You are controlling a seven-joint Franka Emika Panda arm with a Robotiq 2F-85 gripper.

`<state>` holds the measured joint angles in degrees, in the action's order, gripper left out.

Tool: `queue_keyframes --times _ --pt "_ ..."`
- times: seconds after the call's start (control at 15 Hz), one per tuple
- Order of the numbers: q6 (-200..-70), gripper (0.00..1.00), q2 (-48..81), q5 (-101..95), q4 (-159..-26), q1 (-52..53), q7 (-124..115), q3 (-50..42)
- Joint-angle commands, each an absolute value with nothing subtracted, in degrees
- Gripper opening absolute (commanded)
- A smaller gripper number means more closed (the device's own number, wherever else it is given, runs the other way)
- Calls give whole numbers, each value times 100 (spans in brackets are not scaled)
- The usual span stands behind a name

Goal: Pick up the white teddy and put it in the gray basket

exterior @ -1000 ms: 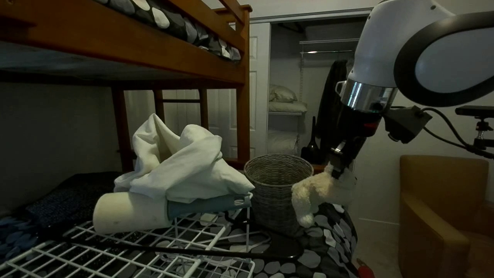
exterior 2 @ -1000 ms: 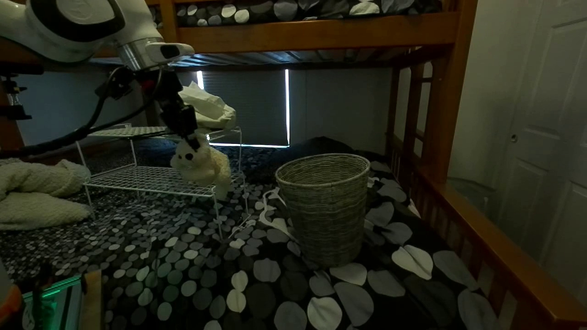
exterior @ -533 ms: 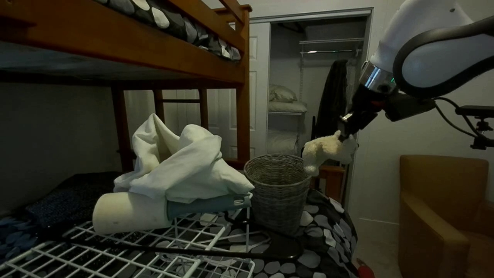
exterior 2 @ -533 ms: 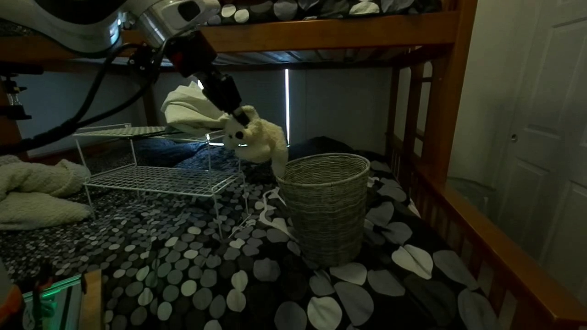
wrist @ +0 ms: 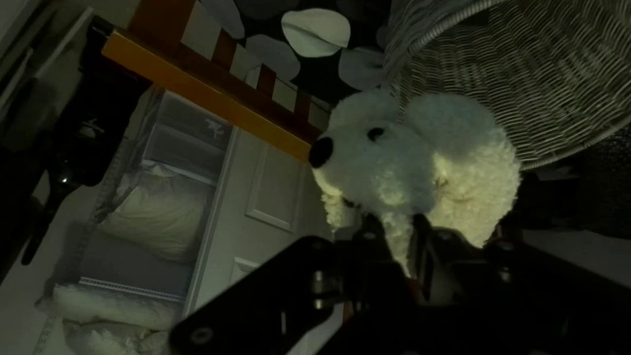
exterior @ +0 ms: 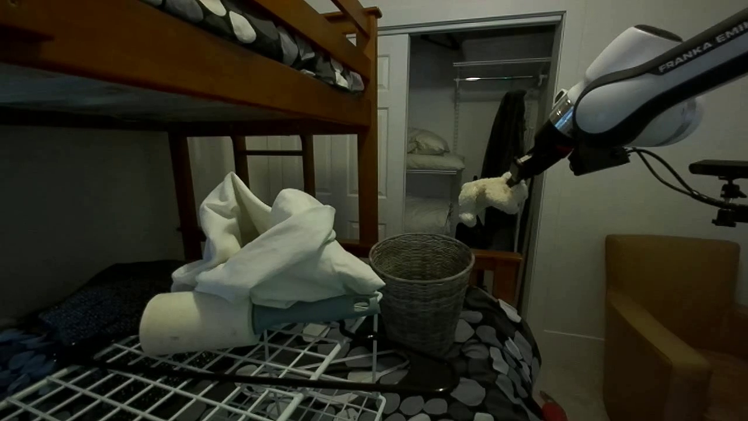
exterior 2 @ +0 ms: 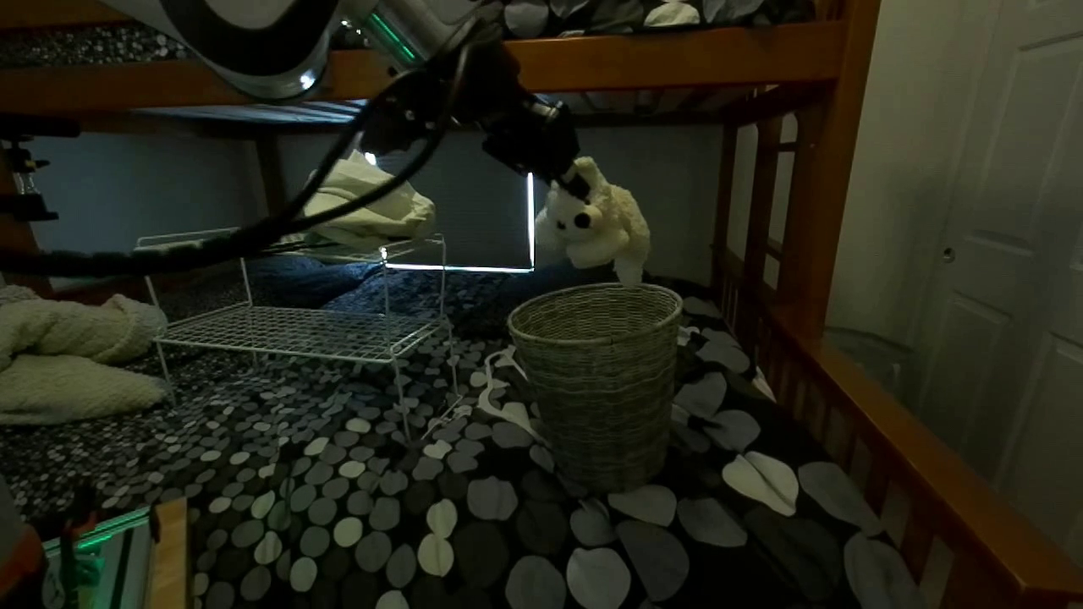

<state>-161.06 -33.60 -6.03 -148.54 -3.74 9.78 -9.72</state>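
Higher and closer to the gray basket (exterior 2: pixel 609 406) than in the earlier frames, the white teddy (exterior 2: pixel 601 224) hung just below the gripper (wrist: pixel 396 230). Its fingers were pinched together, a thin gap filled with plush, probably an ear. Picking up looked done; centring over the basket's mouth, lowering and releasing seemed left. The basket stood below the gripper and partly aside; its rim might catch a dangling leg. Well apart from the gripper was a white wire rack (exterior 2: pixel 288 330) topped with crumpled cloth (exterior: pixel 280 251); a wooden bed rail (wrist: pixel 202 96) ran lower, beyond it.
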Motion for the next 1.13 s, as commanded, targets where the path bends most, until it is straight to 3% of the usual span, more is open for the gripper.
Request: queue_keyframes --times 0.0,0.33,0.4,0.6,0.87,0.93,1.07 --pt "-16203 4 -2472 282 -14135 750 1819 -1756" --pt "-15949 4 -1828 1558 -13565 1898 2782 -2456" --pt "-15916 39 -1762 1743 -13488 2031 2866 -2565" --pt "-15849 54 -1621 2163 -13361 2276 3072 -2793" --pt "-16021 85 -1584 2036 -13400 2178 2870 -2689" --pt "-16022 67 -1574 2036 -13389 2177 2870 -2689" --pt "-16023 83 -1573 2035 -13388 2177 2870 -2681"
